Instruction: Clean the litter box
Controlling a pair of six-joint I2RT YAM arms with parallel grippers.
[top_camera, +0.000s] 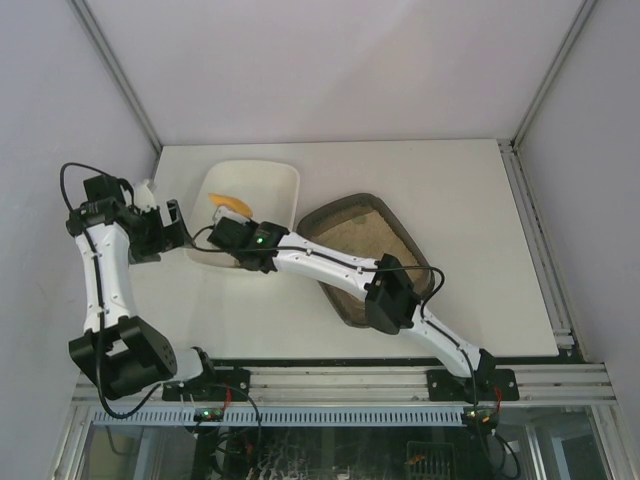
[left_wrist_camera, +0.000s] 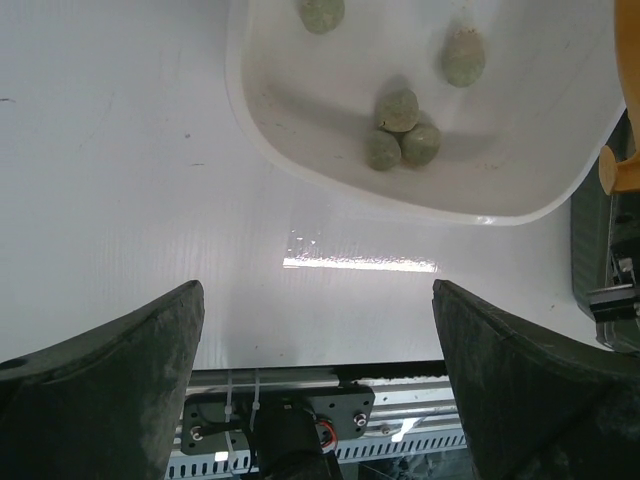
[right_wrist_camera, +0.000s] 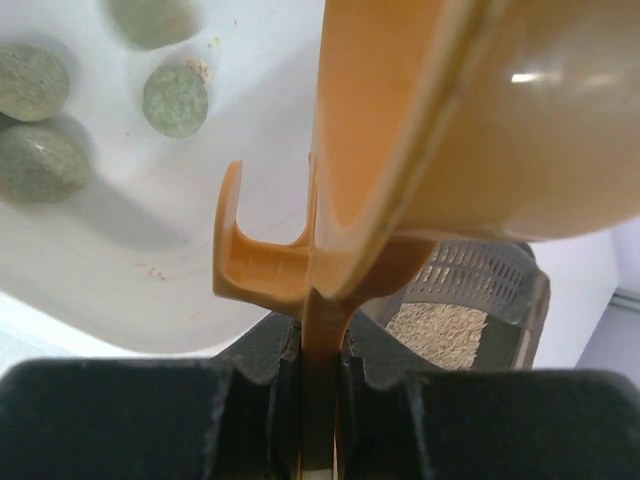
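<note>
At mid-frame, touching the white tray's (top_camera: 265, 185) right corner: the litter box (top_camera: 345, 200), tan litter inside. Clamped by its handle in the right gripper (right_wrist_camera: 320, 350): an orange scoop (right_wrist_camera: 400, 150), above grey-green clumps (left_wrist_camera: 400, 130) in the white tray. At left: left gripper (left_wrist_camera: 320, 330), jaws spread wide, holding nothing

My top view: high, well back from white tray (top_camera: 272, 178), looking down. Left wrist: near, just beside tray rim. Right wrist: very close, over tray. All three share tray.
</note>
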